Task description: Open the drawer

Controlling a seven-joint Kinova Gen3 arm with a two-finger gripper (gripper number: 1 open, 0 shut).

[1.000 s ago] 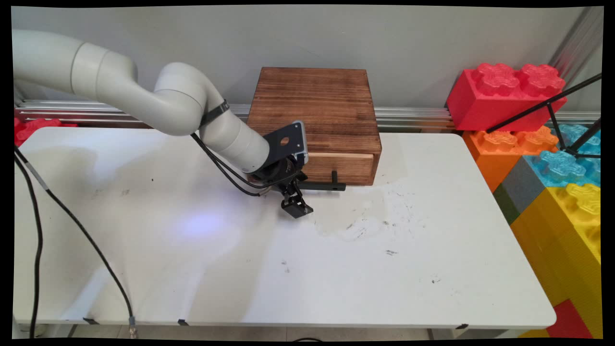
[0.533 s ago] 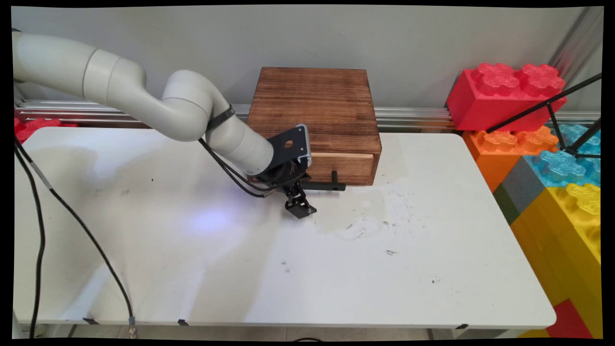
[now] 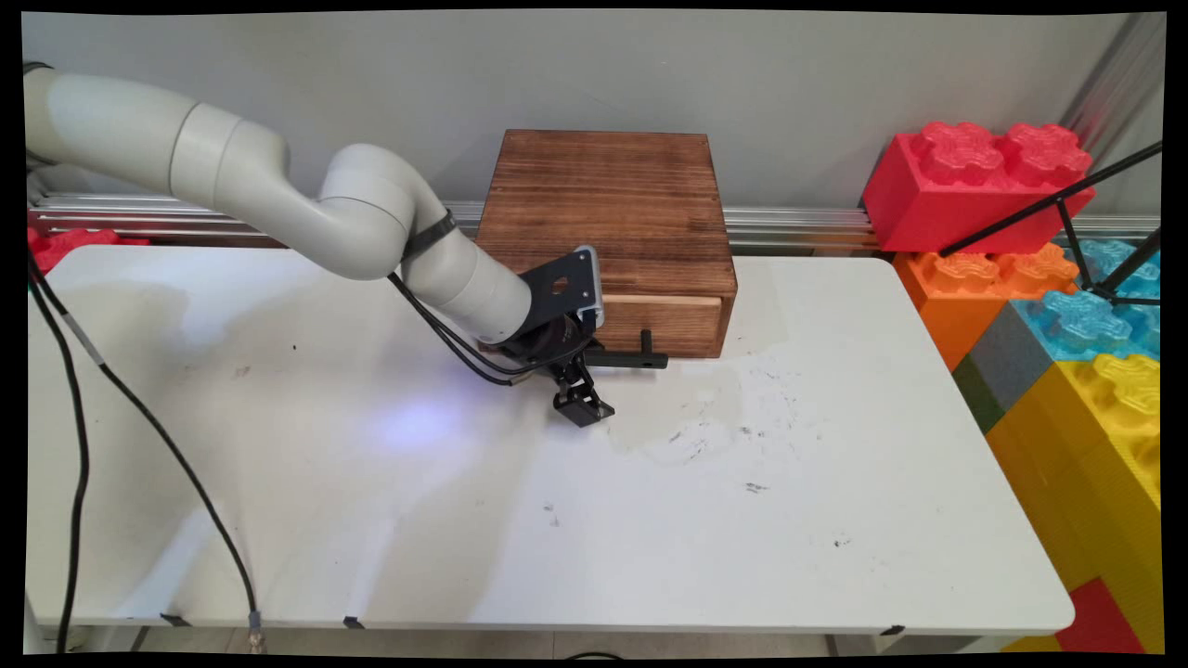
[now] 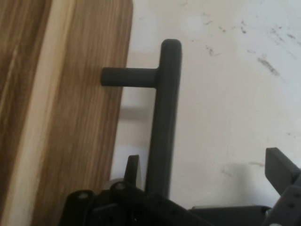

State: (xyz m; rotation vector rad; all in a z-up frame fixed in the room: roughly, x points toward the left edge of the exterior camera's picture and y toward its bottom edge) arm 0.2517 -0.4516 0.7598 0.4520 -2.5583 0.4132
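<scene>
Gripper (image 3: 577, 388) low over the white table (image 3: 742, 520), at the near face of the wooden box (image 3: 603, 195) that stands against the far wall. Spread wide, holding nothing, with the left end of the dark handle (image 3: 624, 358) between the two fingers.

From the hand view: one finger (image 4: 133, 165) slipped into the gap between the handle (image 4: 164, 117) and the drawer front (image 4: 89, 141), just beside the bar; the other finger (image 4: 281, 165) well apart from the bar, on the near side over the table (image 4: 225, 70). So not centred: bar close to the far finger, much free room on the near one.

To do well here, as a judgement only:
- Bring the bar to the middle between the fingers before any closing; otherwise risk of a push from one side only.
- Keep the far finger clear of the drawer front, as the gap looks narrow.
- Stay away from the left post, hidden under the linkage; only the right post in sight.
- Hold the fingers square across the bar, not tilted.
</scene>
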